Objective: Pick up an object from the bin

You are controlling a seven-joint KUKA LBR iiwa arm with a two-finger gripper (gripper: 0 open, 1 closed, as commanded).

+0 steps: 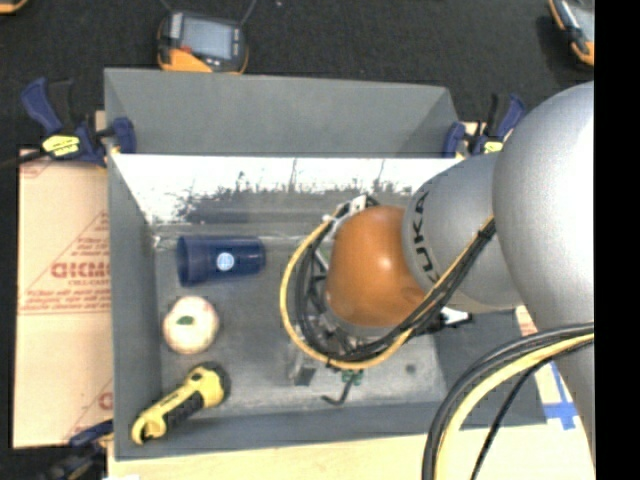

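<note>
Arm low over the right half of the bin
At left lie one blue cup, one pale ball, one yellow tool; cannot tell the jaws' state

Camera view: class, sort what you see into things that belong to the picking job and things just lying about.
Belong to the job: grey bin; blue cylinder; pale ball; yellow-and-black tool; robot arm.
Just lying about: orange-and-black device beyond the bin's far rim.
</note>
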